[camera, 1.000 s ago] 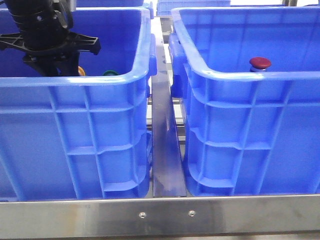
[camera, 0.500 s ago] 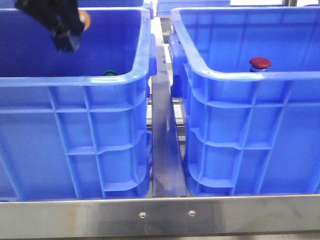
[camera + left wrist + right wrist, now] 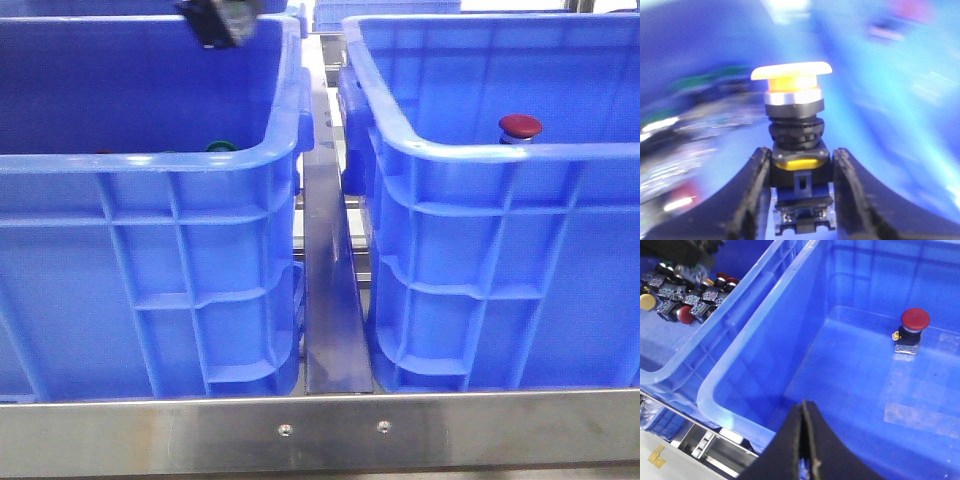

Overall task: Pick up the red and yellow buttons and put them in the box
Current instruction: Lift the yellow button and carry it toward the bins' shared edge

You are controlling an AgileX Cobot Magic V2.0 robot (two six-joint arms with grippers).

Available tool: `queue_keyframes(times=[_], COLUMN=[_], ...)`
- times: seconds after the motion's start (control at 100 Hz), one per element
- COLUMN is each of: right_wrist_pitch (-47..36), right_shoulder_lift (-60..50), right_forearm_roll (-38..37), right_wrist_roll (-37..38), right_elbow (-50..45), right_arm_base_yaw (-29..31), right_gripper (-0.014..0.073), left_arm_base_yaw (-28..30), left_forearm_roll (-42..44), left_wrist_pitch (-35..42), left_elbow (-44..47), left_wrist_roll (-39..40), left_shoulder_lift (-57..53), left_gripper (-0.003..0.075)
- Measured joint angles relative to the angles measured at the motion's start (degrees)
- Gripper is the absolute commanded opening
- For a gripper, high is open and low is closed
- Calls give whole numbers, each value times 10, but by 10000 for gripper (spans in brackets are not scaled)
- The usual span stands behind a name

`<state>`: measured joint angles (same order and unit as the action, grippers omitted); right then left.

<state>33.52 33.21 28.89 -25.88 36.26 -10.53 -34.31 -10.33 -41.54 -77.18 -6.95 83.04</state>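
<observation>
**Yellow button held high over the left crate; right crate holds one red button**

The left gripper (image 3: pixel 801 165) clamps the black body of the yellow button (image 3: pixel 791 75), cap pointing away from the fingers (image 3: pixel 752 195). In the front view only a blurred dark piece of that gripper shows at the upper left, cut by the top edge, above the rear rim of the left crate (image 3: pixel 150 165). The wrist picture behind the button is smeared; only blue crate walls and green and red blurs can be made out.

The box (image 3: pixel 500 150) on the right stands apart from the left crate, a metal rail (image 3: pixel 330 300) in the gap between their rims. Its floor is mostly bare, with one red button (image 3: pixel 914 320) upright near the far wall. The right gripper (image 3: pixel 802 440) hangs over the box's near side, fingers pressed together on nothing.

A green cap (image 3: pixel 221 146) peeks over the left crate's near rim; loose buttons (image 3: pixel 685 305) lie clustered inside.
</observation>
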Motion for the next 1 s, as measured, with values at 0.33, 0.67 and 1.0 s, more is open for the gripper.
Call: queue_keyframes(times=[0.33,0.67,1.0], right_wrist_pitch=[0,-3,63], right_shoulder_lift=[0,21,170], right_forearm_roll=[0,8,119], right_wrist_roll=[0,0,31], right_elbow=[0,1,101], right_arm_base_yaw=[0,0,0], right_gripper=[-69,533,627], left_arm_base_yaw=[-75,-76,-76], left_forearm_roll=[-40,-41,-41], left_wrist_pitch=[-20,-24,-25], left_elbow=[7,8,8], left_wrist_roll=[-93,-99,-99], left_shoulder_lift=[5,6,6], left_gripper=[59,59,59])
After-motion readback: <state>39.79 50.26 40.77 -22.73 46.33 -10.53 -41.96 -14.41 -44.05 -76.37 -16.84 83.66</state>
